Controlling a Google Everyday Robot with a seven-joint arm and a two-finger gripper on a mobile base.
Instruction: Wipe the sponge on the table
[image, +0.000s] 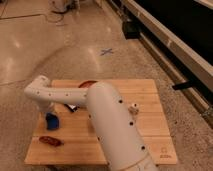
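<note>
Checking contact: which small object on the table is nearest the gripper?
The bright blue rectangular sponge, right below the gripper; the dark red oblong object lies farther off.

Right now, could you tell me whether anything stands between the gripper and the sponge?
Nothing visible does. The gripper is down at the sponge near the table's left edge; the dark red object lies apart, nearer the front edge.
</note>
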